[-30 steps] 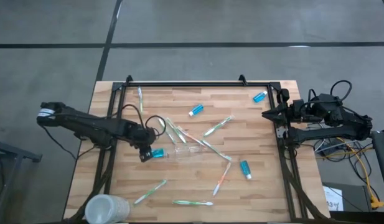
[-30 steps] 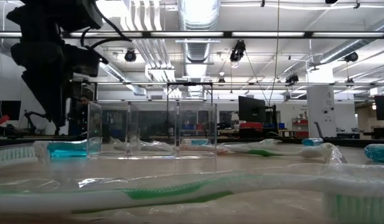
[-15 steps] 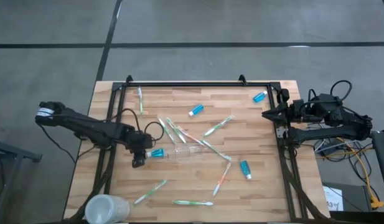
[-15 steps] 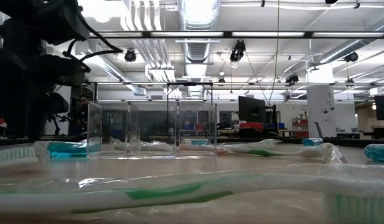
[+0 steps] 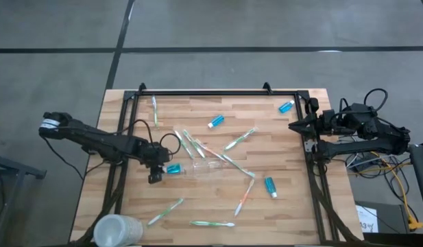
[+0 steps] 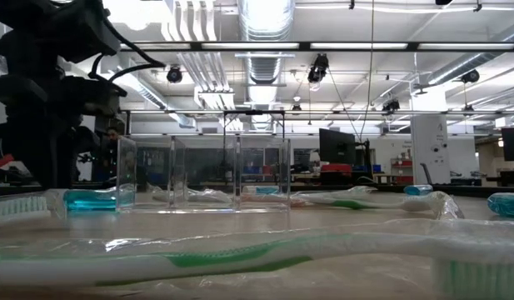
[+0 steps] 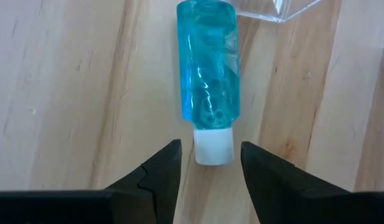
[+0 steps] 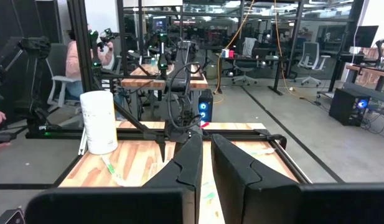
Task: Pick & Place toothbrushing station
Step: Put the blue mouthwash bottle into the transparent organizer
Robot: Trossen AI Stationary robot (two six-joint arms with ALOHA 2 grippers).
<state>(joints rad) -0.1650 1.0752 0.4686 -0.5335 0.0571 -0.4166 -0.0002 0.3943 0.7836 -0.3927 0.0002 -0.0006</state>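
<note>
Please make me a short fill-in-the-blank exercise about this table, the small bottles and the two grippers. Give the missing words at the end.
1. The left gripper has its fingers ____ on either side of the white cap of a blue tube.
2. That tube lies beside the see-through ____ at the table's middle.
3. The right gripper waits at the table's right edge with its fingers ____.
4. The frosted white cup stands near the table's front ____ corner.

Missing words: open; holder; shut; left

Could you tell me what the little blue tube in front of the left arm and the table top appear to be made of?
Blue tube: apparently clear glossy plastic holding blue liquid or gel, since bubbles and highlights show through it; its cap looks like opaque matte white plastic. Table top: light wood planks, judging by visible grain and seams, with a smooth, low-sheen finish.
</note>
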